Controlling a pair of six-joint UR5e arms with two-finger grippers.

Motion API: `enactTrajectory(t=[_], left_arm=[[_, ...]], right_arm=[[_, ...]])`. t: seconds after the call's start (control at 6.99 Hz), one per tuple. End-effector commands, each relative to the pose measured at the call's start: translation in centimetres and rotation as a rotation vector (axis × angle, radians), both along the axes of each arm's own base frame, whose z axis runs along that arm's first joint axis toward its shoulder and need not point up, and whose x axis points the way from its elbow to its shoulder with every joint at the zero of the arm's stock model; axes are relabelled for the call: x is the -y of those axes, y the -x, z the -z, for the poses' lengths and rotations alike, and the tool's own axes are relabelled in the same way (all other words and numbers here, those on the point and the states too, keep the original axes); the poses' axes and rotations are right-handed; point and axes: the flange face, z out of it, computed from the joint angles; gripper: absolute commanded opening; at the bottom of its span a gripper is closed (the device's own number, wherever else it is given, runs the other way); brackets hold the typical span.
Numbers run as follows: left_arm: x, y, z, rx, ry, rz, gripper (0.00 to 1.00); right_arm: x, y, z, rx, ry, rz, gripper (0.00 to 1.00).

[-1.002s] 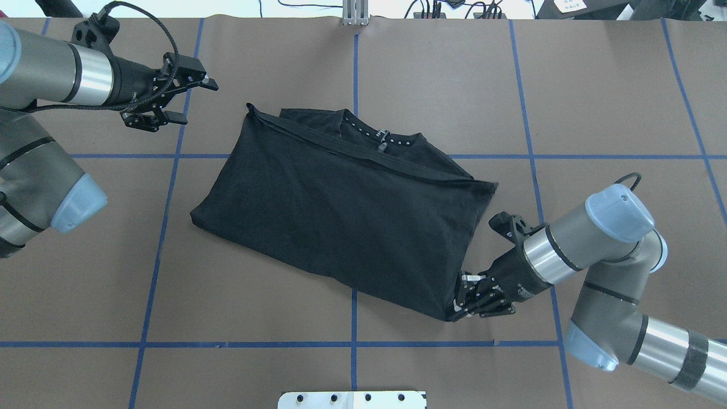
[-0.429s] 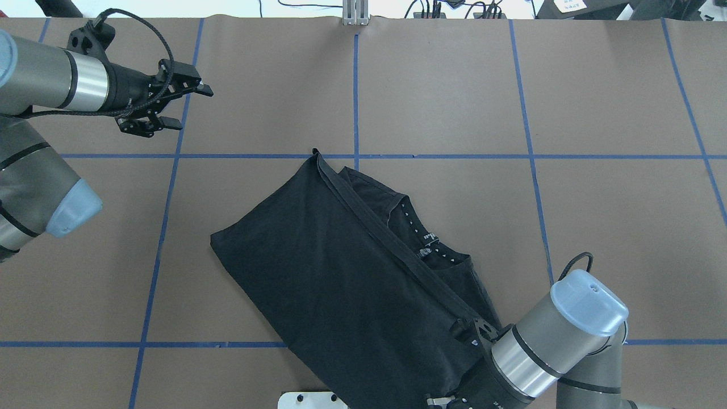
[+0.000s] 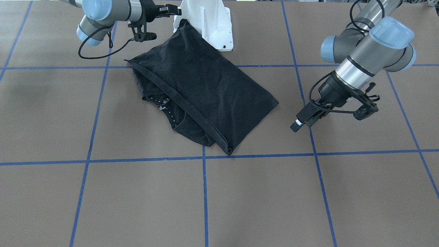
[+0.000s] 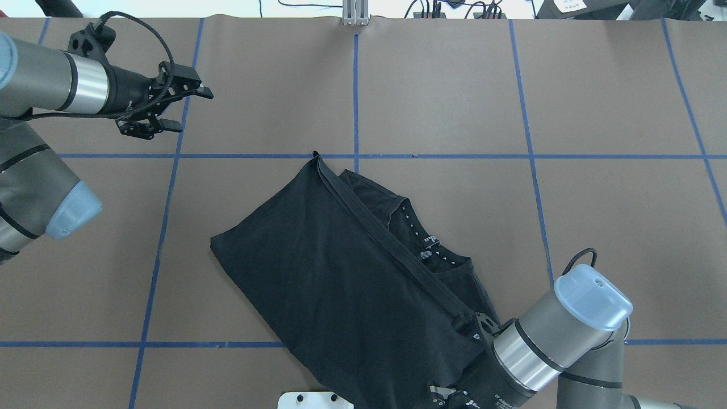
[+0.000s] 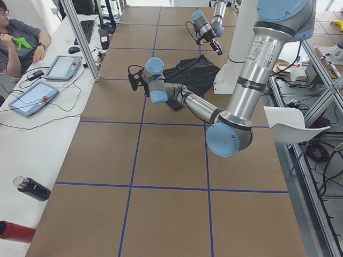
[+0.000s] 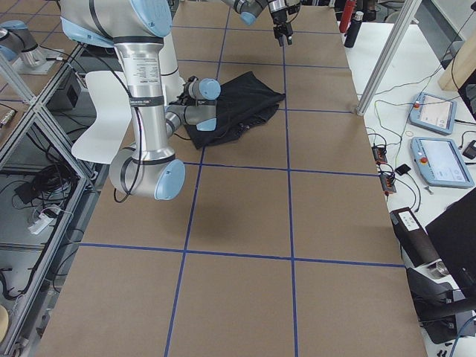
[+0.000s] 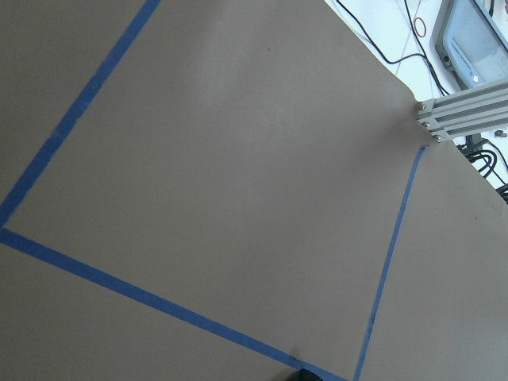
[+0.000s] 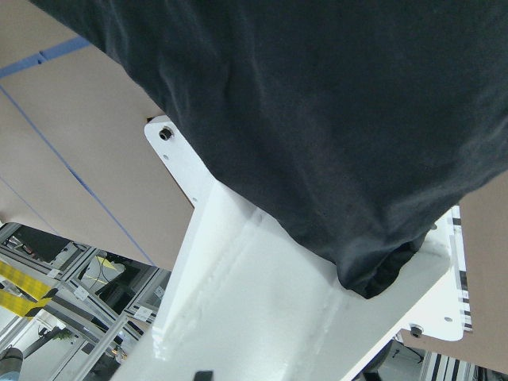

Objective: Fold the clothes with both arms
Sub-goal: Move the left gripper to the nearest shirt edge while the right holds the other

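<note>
**Front-facing view.** The right claw (image 3: 172,11) is seen tucked close against the white pedestal base (image 3: 212,24). Its jaws are judged to be opening after letting go of one corner of the black T-shirt (image 3: 205,89), since the cloth now lies draped over the pedestal. The rest of the garment, folded once with the collar showing under the top layer, is spread across the table away from that claw. The left arm (image 3: 356,65) is held well apart from the cloth.

**Overhead view.** The left claw (image 4: 187,108) is shown with jaws apart and empty, hovering over bare table. The shirt lies well off, ahead of it and nearer the robot. The left forearm is stretched nearly level. The right arm (image 4: 545,341) is bent sharply back, with the wrist raised above the table's near edge.

**Side views.** The garment is seen beside the pedestal, between the two claws. Nothing can be told of the jaws here.

**Left wrist view.** Only table and blue tape lines (image 7: 381,262) are seen ahead of the left claw.

**Right wrist view.** Black cloth is seen draped over the pedestal just below the right claw. The fingertips just show at the bottom edge, wide apart and empty.

The step in hand is judged to be the right claw drawing away after releasing one corner of the half-folded shirt. Next, that corner would need to be laid flat, clear of the pedestal. The left claw would then need to be brought to the opposite corner for the following fold.
</note>
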Motion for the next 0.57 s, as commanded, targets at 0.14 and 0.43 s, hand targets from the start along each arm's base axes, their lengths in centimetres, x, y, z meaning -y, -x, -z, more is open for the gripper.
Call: enactTrajectory(t=[0.14,0.43], left_arm=[[-8.5,-3.1,-4.8,-0.014,0.028,-0.123,0.99],[-13.7,-9.2,-5.7,-0.027,0.094,-0.128,0.99]], right_arm=[[7.3,-2.5,-1.5,0.011,-0.079,-0.17,1.0],[10.4,-3.1,-2.8,-0.018,-0.073,-0.287,1.0]])
